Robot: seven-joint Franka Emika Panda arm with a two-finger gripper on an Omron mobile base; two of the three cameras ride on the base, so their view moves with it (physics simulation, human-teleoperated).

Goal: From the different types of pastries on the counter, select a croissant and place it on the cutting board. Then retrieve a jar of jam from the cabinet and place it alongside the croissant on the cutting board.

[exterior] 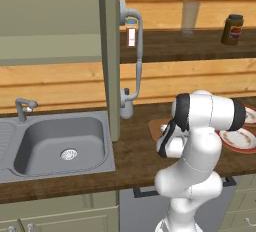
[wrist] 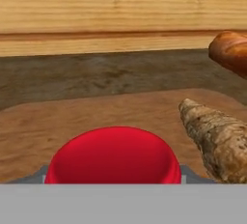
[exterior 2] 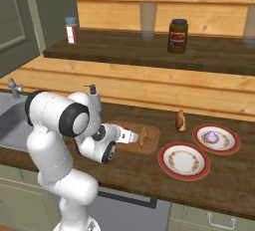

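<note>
My gripper (exterior 2: 132, 136) hangs low over the light wooden cutting board (exterior 2: 152, 145), shut on the red jar of jam (wrist: 113, 155); grey fingertips (wrist: 185, 175) hug the jar's sides. The lumpy golden-brown croissant (exterior 2: 143, 135) lies on the board just right of the jar, close but apart, also seen as the croissant (wrist: 217, 141) in the hand view. A second golden pastry (exterior 2: 180, 120) sits on the dark counter (exterior 2: 234, 185) past the board. The purplish pastry (exterior 2: 212, 136) rests on a red-rimmed plate (exterior 2: 229, 145). In the left base view my arm covers most of the board (exterior: 155, 125).
An empty red-rimmed plate (exterior 2: 184, 161) lies right of the board. The cabinet (exterior: 50, 16) stands open, its door (exterior: 109, 51) jutting out over the counter beside the sink (exterior: 60, 146). A dark brown jar (exterior 2: 178, 36) and a blue-capped shaker (exterior 2: 71, 30) stand on the upper ledge.
</note>
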